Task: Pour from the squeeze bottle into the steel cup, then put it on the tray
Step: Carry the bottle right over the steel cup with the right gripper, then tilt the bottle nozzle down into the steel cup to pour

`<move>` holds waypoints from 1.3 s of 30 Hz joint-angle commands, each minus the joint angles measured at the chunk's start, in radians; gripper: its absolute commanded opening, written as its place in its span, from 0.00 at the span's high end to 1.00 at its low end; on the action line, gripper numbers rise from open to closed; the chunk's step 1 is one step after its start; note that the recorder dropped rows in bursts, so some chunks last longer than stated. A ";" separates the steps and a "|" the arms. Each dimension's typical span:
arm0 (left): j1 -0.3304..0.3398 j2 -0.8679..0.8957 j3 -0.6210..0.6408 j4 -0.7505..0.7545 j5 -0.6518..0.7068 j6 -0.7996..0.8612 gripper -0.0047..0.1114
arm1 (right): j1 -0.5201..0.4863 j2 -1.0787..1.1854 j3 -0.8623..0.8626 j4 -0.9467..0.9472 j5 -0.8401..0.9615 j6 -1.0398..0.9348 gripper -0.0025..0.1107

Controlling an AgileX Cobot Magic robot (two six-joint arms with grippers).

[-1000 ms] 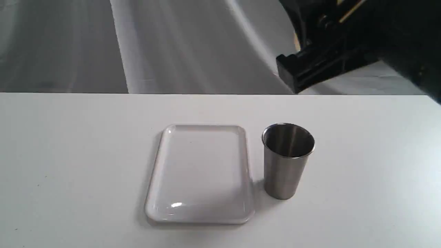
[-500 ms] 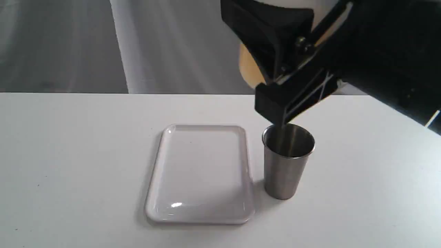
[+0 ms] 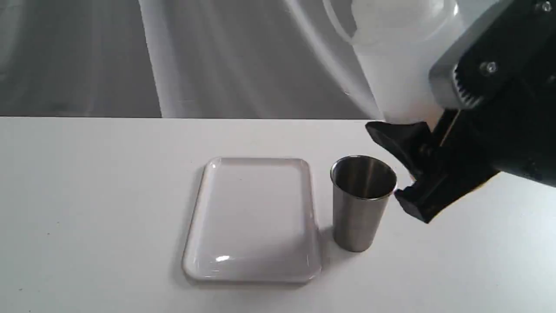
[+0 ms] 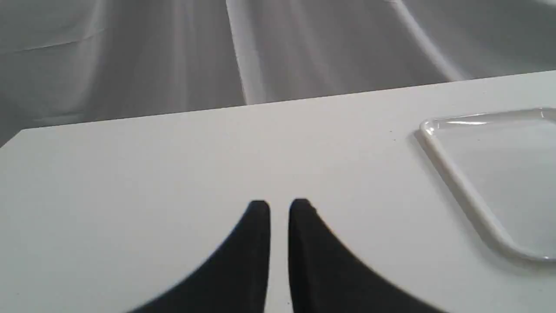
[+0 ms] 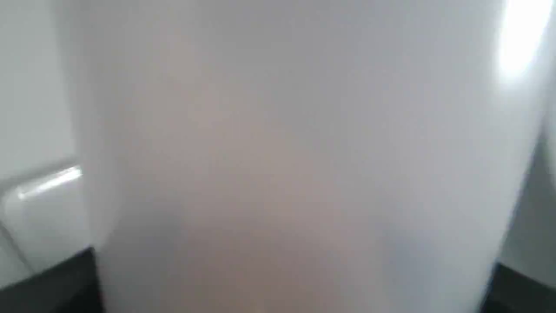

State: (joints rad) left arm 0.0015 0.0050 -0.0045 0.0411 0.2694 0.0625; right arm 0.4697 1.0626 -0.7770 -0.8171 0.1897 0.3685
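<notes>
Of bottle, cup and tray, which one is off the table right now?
The bottle: it is up in the air, above and right of the cup, while cup and tray both rest on the table.

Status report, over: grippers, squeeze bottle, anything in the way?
Right gripper shut on squeeze bottle, held above table. Left gripper idle, jaws nearly shut, empty. In the way: steel cup, between bottle and tray.

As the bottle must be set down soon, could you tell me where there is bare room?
The tray is bare throughout. Broad bare table lies left of it and nearer the camera. Crowded: the steel cup stands close by the tray's right rim, the squeeze bottle raised beside it.
</notes>
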 commanded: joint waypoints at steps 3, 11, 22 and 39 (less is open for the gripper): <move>-0.001 -0.005 0.004 0.002 -0.007 -0.002 0.89 | -0.007 0.027 -0.004 -0.202 0.173 0.137 0.98; -0.001 -0.005 0.004 0.002 -0.007 -0.002 0.89 | -0.007 0.146 -0.004 -0.397 0.382 0.329 0.98; -0.001 -0.005 0.004 0.002 -0.007 -0.002 0.89 | -0.007 0.290 -0.004 -0.546 0.520 0.425 0.98; -0.001 -0.005 0.004 0.002 -0.007 -0.002 0.89 | -0.007 0.444 -0.004 -0.628 0.648 0.369 0.98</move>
State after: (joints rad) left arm 0.0015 0.0050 -0.0045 0.0411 0.2694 0.0625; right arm 0.4687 1.5087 -0.7770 -1.4068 0.8196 0.7688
